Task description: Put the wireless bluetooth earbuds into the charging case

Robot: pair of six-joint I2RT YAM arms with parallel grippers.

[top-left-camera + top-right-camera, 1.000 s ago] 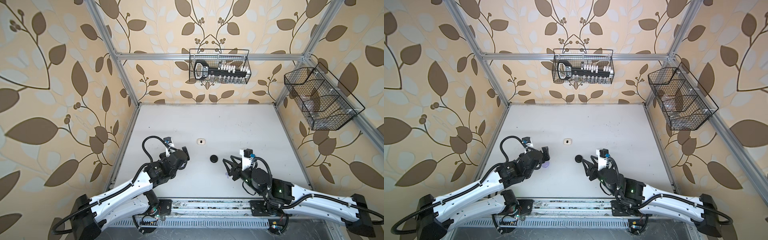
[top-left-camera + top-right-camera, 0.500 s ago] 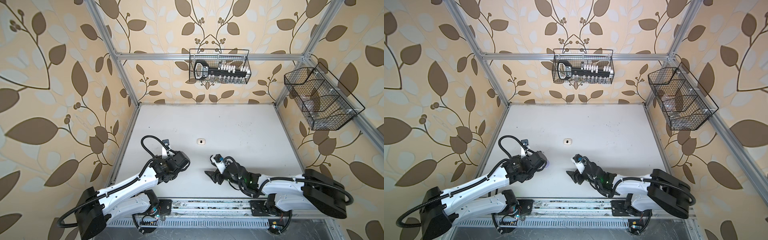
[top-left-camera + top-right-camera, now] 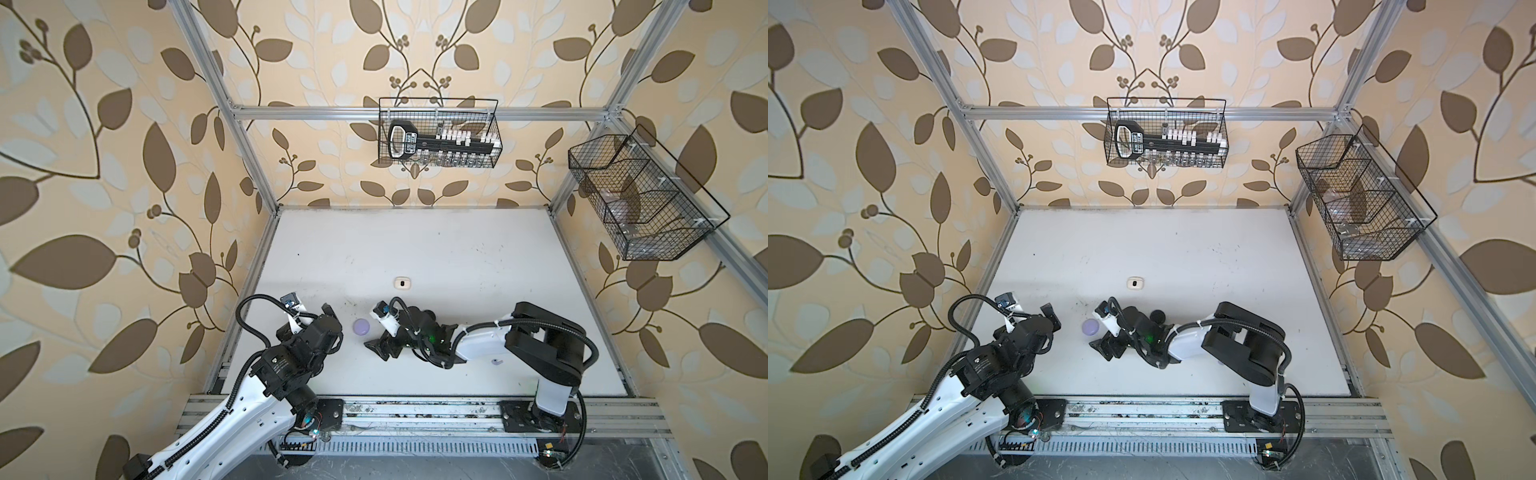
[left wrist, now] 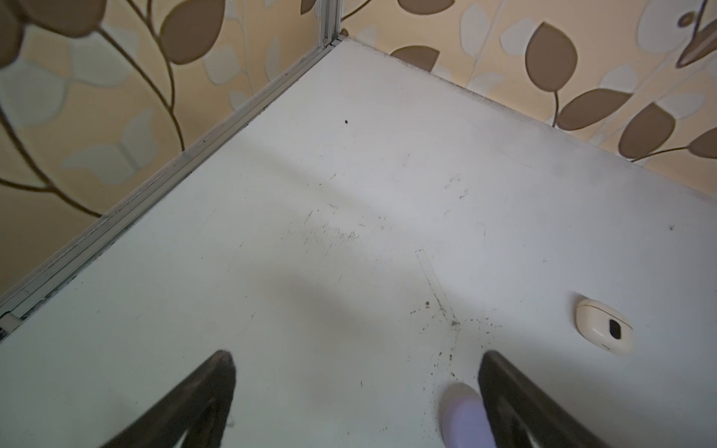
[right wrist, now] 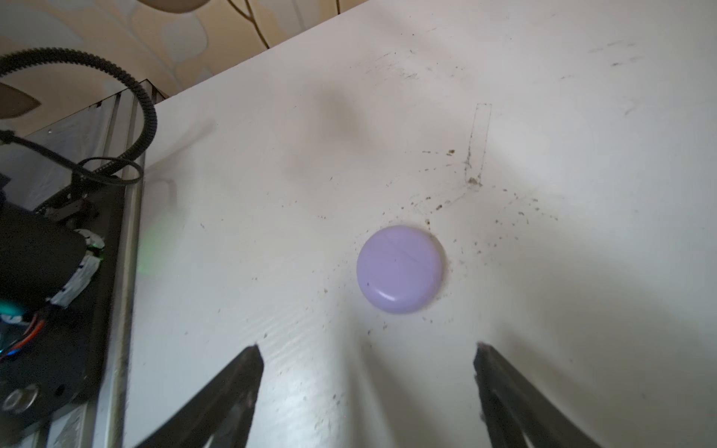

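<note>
A: Left hand (image 4: 357,372)?
B: Spread wide and empty over the counter (image 3: 457,257); the shut lavender case (image 3: 360,327) lies just beside one finger
A: Right hand (image 5: 366,357)?
B: Low, facing that case from the other side, fingers well apart, holding nothing, not touching it
A: Other cases?
B: White case (image 3: 402,283) lies alone further back; black case (image 3: 1157,316) is half hidden behind the right arm
A: Earbud (image 3: 496,361)?
B: A lavender one lies on the counter by the right arm's elbow, well apart from the lavender case
</note>
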